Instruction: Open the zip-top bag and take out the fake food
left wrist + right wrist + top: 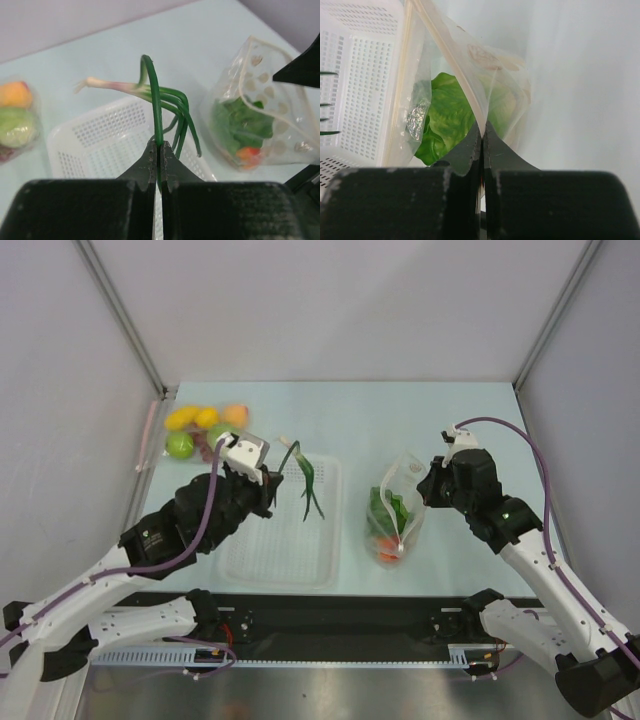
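The zip-top bag (402, 502) stands open-mouthed right of the white basket (255, 555), with green lettuce (386, 510) and a red tomato (388, 544) inside. My right gripper (428, 483) is shut on the bag's right edge (472, 102); the lettuce (445, 112) shows through the plastic. My left gripper (272, 480) is shut on a thin green stalk (156, 107) of the spring onion (308, 480), which hangs above the basket (107, 132). Its pale root end (100, 83) points left. The bag (260, 110) lies to the right in the left wrist view.
A clear pouch of yellow, orange and green round fruits (200, 428) lies at the back left, just behind my left gripper. A pink strip (148, 435) runs along the left table edge. Grey walls close the table on three sides.
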You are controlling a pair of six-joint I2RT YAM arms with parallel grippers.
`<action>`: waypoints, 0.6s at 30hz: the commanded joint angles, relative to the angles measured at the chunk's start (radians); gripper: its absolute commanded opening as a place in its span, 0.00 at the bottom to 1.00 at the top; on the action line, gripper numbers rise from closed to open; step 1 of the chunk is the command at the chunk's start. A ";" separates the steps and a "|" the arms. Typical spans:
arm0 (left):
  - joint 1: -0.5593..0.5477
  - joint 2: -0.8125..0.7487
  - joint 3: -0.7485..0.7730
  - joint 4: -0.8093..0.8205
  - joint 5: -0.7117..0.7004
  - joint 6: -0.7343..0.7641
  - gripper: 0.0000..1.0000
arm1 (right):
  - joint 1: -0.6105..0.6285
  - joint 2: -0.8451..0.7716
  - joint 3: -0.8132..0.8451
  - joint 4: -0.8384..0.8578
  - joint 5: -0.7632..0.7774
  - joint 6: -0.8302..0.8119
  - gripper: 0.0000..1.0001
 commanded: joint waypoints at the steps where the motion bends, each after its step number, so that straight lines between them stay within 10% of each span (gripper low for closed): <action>1: 0.006 -0.033 -0.044 -0.038 -0.074 -0.066 0.00 | -0.004 0.000 0.026 0.012 -0.006 -0.006 0.00; 18: 0.006 0.071 -0.200 -0.139 -0.096 -0.213 0.01 | -0.004 0.003 0.008 0.018 -0.014 0.000 0.00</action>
